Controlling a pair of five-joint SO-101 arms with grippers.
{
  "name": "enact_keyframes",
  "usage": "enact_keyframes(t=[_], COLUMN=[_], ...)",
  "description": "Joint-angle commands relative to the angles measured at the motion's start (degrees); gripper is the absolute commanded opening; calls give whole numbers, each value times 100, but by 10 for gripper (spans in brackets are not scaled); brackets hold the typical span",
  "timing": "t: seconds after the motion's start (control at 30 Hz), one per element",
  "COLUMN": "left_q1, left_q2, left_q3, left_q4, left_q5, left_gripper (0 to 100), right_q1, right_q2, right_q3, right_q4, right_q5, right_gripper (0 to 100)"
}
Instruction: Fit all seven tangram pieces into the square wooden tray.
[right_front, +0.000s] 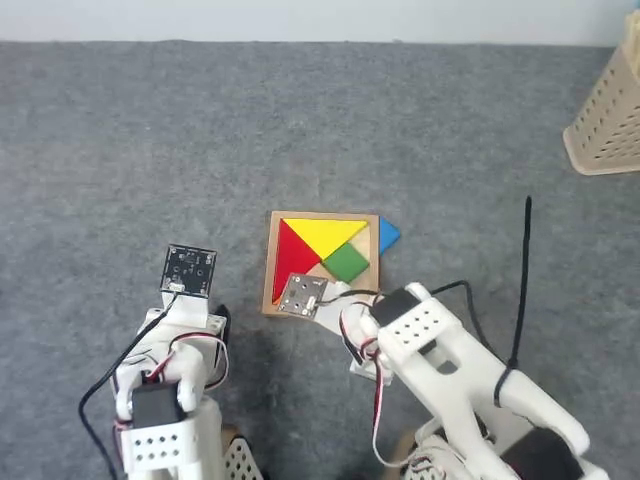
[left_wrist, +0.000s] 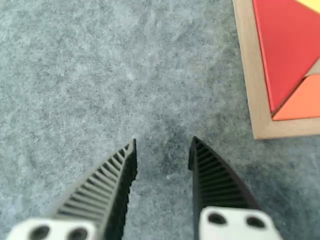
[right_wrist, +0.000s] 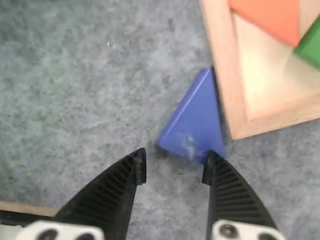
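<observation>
Step in hand: as I judge it, lifting the blue triangle (right_wrist: 192, 120), which lies on the grey carpet (right_front: 150, 150) with one edge against the outer wall of the square wooden tray (right_front: 269, 262), near a corner.
Right gripper (right_wrist: 175, 157): spread about as wide as the triangle's near edge and holding nothing; one fingertip is at the triangle's corner.
Left gripper (left_wrist: 162, 145): partly spread and empty, over bare carpet just beside the tray.
Tray: centre of the high view. The red triangle (right_front: 296, 255), yellow triangle (right_front: 325, 233), green square (right_front: 346, 262) and an orange piece (left_wrist: 300, 102) are seated, and the floor by the blue triangle's corner is bare.
Light blue piece (right_front: 388, 235): outside the tray, at its right rim.
Doing it well: the triangle looks thin and hugs the wood. Centre over it, go low and pinch edges clear of the wall, or a finger may catch the rim and shove the tray.
</observation>
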Motion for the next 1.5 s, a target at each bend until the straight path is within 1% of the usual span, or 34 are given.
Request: enact_keyframes(t=[0.0,0.17,0.3,0.53,0.67,0.87,1.1,1.2,1.37,1.47], left_q1=[9,9,9,9,9,9,9,9,9,9], left_q2=[-35,-35,-35,-35,-35,-35,-35,-35,-35,-35], left_q3=[-66,-66,-66,-66,-66,-66,-66,-66,-66,-66], left_q4=[26,26,26,26,26,26,26,26,26,26], left_q5=[-26,-26,-26,-26,-26,-26,-26,-26,-26,-26], left_gripper=[168,168,168,168,168,168,168,168,168,168], right_q1=[-40,13,-4,-136,-259,-198,136,154,163,163], right_q2=[312,-13,-75,629,954,1341,1420,1420,1420,1332], right_q3=[-343,-607,-554,-571,-571,-809,-826,-818,-818,-818], right_q4=[-75,277,101,-189,-374,-374,-365,-312,136,330], right_q5=[-70,246,536,791,800,765,800,809,1037,1046], right_gripper=[194,196,253,258,258,255,125,117,113,112])
